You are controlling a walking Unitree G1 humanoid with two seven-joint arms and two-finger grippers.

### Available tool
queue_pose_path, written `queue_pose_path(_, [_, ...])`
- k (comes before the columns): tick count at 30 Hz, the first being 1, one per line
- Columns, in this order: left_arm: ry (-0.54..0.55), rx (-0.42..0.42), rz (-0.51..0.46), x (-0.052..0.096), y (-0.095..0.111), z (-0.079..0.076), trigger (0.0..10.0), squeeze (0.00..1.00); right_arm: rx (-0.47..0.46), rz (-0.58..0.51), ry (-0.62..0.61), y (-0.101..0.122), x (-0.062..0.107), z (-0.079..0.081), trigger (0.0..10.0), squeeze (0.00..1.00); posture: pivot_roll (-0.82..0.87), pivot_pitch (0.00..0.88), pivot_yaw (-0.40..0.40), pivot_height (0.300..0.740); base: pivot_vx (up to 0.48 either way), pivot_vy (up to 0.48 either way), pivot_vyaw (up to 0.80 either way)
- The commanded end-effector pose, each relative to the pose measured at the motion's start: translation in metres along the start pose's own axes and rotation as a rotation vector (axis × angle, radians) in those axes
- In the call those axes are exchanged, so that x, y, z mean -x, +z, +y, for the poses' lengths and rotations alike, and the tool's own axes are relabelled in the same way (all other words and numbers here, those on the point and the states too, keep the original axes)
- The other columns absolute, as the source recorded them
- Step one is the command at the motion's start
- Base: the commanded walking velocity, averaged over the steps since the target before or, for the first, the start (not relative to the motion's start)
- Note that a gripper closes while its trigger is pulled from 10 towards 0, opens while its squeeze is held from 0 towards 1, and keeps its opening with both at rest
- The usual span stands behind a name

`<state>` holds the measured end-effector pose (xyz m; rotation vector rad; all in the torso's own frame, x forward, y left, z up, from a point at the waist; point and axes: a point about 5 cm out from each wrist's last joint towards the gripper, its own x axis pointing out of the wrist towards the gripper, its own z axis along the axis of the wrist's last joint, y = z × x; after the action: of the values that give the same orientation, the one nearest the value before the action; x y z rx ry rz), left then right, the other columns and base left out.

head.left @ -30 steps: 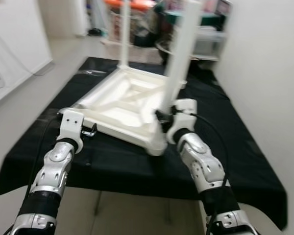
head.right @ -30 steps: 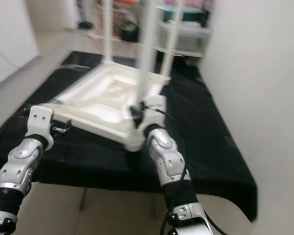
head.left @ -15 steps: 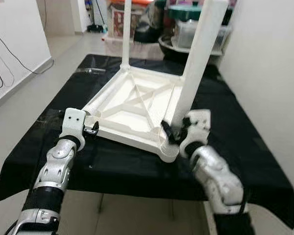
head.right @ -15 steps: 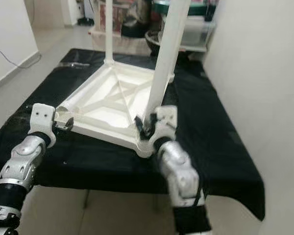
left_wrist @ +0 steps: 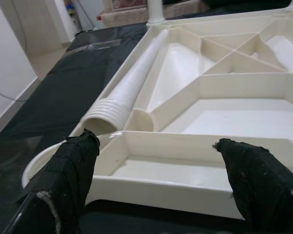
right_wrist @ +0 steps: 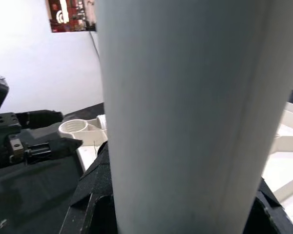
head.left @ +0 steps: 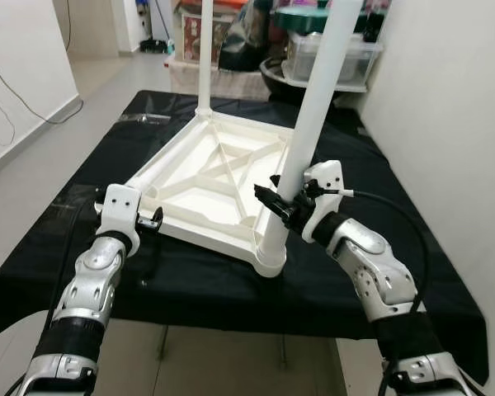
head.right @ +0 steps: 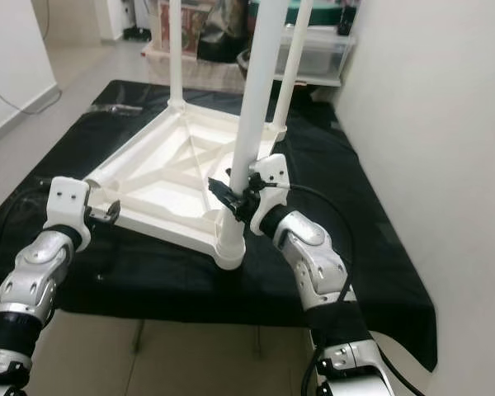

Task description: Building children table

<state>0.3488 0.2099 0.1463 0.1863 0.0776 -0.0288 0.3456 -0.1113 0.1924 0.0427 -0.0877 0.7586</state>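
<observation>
A white plastic table top (head.left: 206, 186) lies upside down on the black-covered table (head.left: 412, 247). Two white legs stand at its far corners (head.left: 205, 58) (head.right: 290, 66). A third leg (head.left: 309, 124) stands in the near right corner socket, and my right gripper (head.left: 282, 206) is shut on it low down; the right wrist view has this leg (right_wrist: 185, 112) up close. My left gripper (head.left: 153, 220) hangs open at the near left corner, fingers (left_wrist: 68, 165) astride the rim beside an empty round socket (left_wrist: 39, 163). A loose ribbed-end leg (left_wrist: 132, 85) lies inside the top.
A white wall (head.left: 454, 99) runs close along the right side of the table. Storage bins and clutter (head.left: 330, 58) stand behind the far edge. Open floor (head.left: 33, 157) lies to the left. The black cloth hangs over the near edge.
The head camera has steadied and shifted. The near right leg stands in its socket at about the same tilt as before, with my right gripper turned and higher on it. The left gripper stays at the near left corner.
</observation>
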Motion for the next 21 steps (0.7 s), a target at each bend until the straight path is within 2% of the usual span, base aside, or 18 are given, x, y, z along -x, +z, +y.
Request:
queue_pose_path(1, [-0.005,-0.005,0.010,0.002,-0.004,-0.002,10.0,0.00,-0.036,0.236,-0.275,-0.047,0.000,-0.015,0.0,0.00,0.14,0.000,-0.105,0.740,0.000,0.000,0.00])
queue_pose_path(4, [-0.005,-0.005,0.010,0.002,-0.004,-0.002,10.0,0.00,-0.036,0.236,-0.275,-0.047,0.000,-0.015,0.0,0.00,0.14,0.000,-0.105,0.740,0.000,0.000,0.00])
queue_pose_path(5, [-0.007,-0.003,0.011,0.002,-0.004,-0.002,10.0,0.00,-0.073,0.266,-0.640,-0.057,0.015,-0.030,0.0,0.00,0.14,0.000,-0.100,0.740,0.000,0.000,0.00])
queue_pose_path(7, [-0.007,-0.003,0.011,0.002,-0.004,-0.002,10.0,0.00,-0.073,0.266,-0.640,-0.057,0.015,-0.030,0.0,0.00,0.14,0.000,-0.100,0.740,0.000,0.000,0.00])
queue_pose_path(8, [-0.012,-0.004,0.014,0.001,-0.004,-0.003,10.0,0.00,-0.124,0.268,-0.818,-0.059,0.024,-0.022,4.0,0.00,0.13,0.000,-0.089,0.740,0.000,0.000,0.00])
queue_pose_path(10, [-0.012,-0.004,0.014,0.001,-0.004,-0.003,10.0,0.00,-0.124,0.268,-0.818,-0.059,0.024,-0.022,4.0,0.00,0.13,0.000,-0.089,0.740,0.000,0.000,0.00])
queue_pose_path(11, [-0.021,-0.002,0.017,0.000,-0.004,-0.006,10.0,0.00,-0.144,0.199,-0.755,-0.047,0.021,0.004,10.0,0.00,0.12,0.000,-0.082,0.740,0.000,0.000,0.00])
queue_pose_path(12, [-0.021,-0.002,0.017,0.000,-0.004,-0.006,10.0,0.00,-0.144,0.199,-0.755,-0.047,0.021,0.004,10.0,0.00,0.12,0.000,-0.082,0.740,0.000,0.000,0.00])
queue_pose_path(13, [-0.029,0.000,0.016,-0.002,-0.003,-0.010,10.0,0.00,-0.109,0.129,-0.633,-0.030,0.019,0.025,10.0,0.00,0.12,0.000,-0.083,0.740,0.000,0.000,0.00])
queue_pose_path(15, [-0.029,0.000,0.016,-0.002,-0.003,-0.010,10.0,0.00,-0.109,0.129,-0.633,-0.030,0.019,0.025,10.0,0.00,0.12,0.000,-0.083,0.740,0.000,0.000,0.00])
queue_pose_path(16, [-0.034,0.001,0.014,-0.002,-0.002,-0.011,10.0,0.00,-0.080,0.095,-0.593,-0.018,0.019,0.030,10.0,1.00,0.13,0.000,-0.086,0.740,0.000,0.000,0.00])
queue_pose_path(17, [-0.026,0.000,0.015,-0.002,-0.003,-0.008,10.0,0.00,-0.041,0.062,-0.572,-0.006,0.019,0.021,10.0,1.00,0.13,0.000,-0.093,0.740,0.000,0.000,0.00])
queue_pose_path(18, [-0.026,0.000,0.015,-0.002,-0.003,-0.008,10.0,0.00,-0.041,0.062,-0.572,-0.006,0.019,0.021,10.0,1.00,0.13,0.000,-0.093,0.740,0.000,0.000,0.00])
queue_pose_path(19, [-0.017,-0.003,0.017,-0.001,-0.004,-0.005,10.0,0.00,-0.035,0.038,-0.557,0.004,0.018,0.007,10.0,1.00,0.13,0.000,-0.096,0.740,0.000,0.000,0.00])
queue_pose_path(20, [-0.017,-0.003,0.017,-0.001,-0.004,-0.005,10.0,0.00,-0.035,0.038,-0.557,0.004,0.018,0.007,10.0,1.00,0.13,0.000,-0.096,0.740,0.000,0.000,0.00])
queue_pose_path(21, [-0.011,-0.004,0.018,-0.001,-0.005,-0.003,10.0,0.00,-0.041,0.020,-0.540,0.010,0.016,-0.001,10.0,1.00,0.13,0.000,-0.096,0.740,0.000,0.000,0.00])
